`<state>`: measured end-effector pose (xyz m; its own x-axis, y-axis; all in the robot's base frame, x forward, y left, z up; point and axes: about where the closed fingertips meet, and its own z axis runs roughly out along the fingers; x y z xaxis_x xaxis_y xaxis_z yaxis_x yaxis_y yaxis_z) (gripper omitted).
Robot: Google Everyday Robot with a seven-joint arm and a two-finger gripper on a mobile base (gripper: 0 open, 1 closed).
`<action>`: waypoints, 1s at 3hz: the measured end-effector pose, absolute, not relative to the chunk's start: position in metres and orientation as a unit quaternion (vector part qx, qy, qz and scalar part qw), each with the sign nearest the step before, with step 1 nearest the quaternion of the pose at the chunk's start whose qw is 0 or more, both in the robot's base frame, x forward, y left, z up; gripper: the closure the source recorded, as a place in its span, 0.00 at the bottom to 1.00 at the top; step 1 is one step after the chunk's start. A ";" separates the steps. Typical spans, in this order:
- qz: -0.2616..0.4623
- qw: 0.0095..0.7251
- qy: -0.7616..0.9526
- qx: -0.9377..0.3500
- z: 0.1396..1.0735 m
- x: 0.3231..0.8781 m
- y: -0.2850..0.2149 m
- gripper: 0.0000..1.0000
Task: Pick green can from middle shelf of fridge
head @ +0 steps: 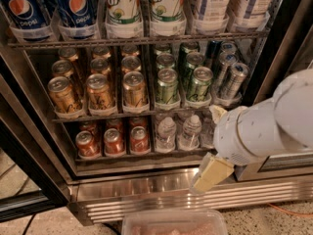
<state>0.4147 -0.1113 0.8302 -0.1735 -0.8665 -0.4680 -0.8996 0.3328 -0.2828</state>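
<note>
Several pale green cans stand in two lanes on the middle shelf [146, 113] of the fridge [161, 190], the front ones at centre [167, 86] and just right of it [199, 83]. Copper-gold cans [99, 91] fill the lanes to their left, and slim silver-blue cans [234, 80] stand to their right. My gripper [211, 172] hangs low at the right, in front of the ribbed steel base panel. It is below and to the right of the green cans and holds nothing. The white arm [259, 126] behind it hides the right end of the bottom rack.
Large Pepsi [24, 6] and 7UP [122, 4] bottles fill the top rack. Red cans [113, 142] and small water bottles [166, 133] stand on the bottom rack. A clear plastic bin [173, 222] sits at the bottom edge. The dark open door frame [29, 180] is at the left.
</note>
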 end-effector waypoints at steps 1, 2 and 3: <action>0.025 0.316 0.772 -0.550 0.807 0.415 -0.099 0.00; 0.031 0.367 0.777 -0.510 0.792 0.430 -0.091 0.00; 0.029 0.426 0.782 -0.454 0.796 0.458 -0.089 0.00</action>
<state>0.4579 -0.0892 0.7963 -0.2254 -0.6851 -0.6927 -0.7342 0.5868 -0.3414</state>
